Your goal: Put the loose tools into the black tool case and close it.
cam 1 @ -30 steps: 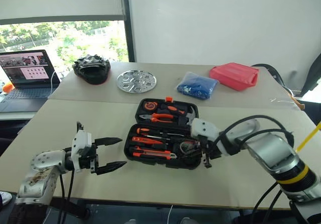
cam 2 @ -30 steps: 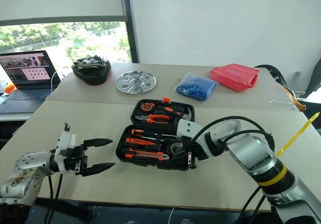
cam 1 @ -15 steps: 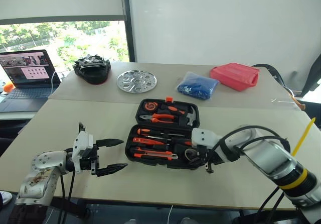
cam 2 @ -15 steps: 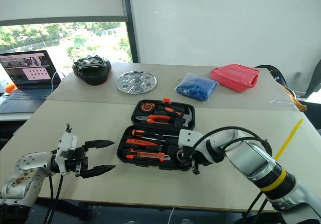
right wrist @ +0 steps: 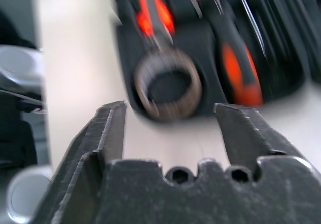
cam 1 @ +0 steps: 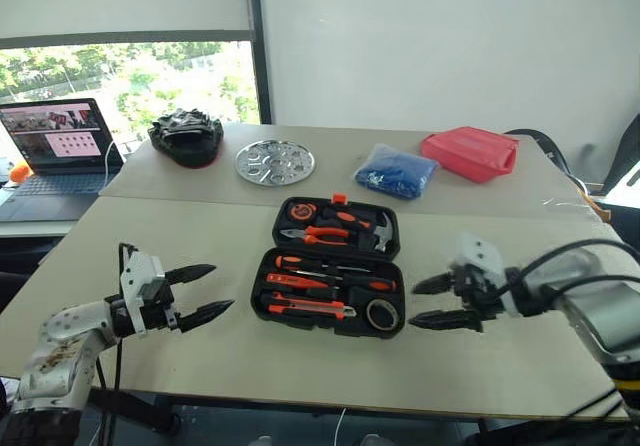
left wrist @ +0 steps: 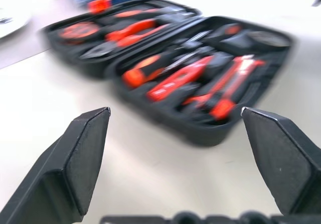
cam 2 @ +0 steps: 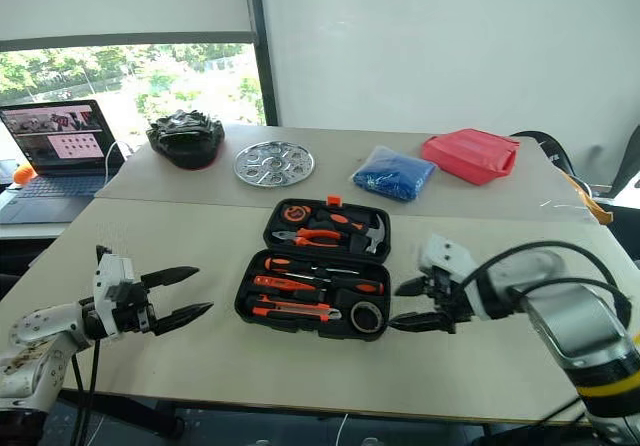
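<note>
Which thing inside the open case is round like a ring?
The tape roll, in the near right corner of the black tool case; the other tools there are long and orange-handled.

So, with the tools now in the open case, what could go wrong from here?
1. The tape roll sits in the near right corner of the black tool case, and it may stand too high and block the lid.
2. The right tool, open beside that corner, could bump the case and shake the screwdrivers loose.
3. The lid lies flat on the far side, so lifting it may push the case away.
</note>
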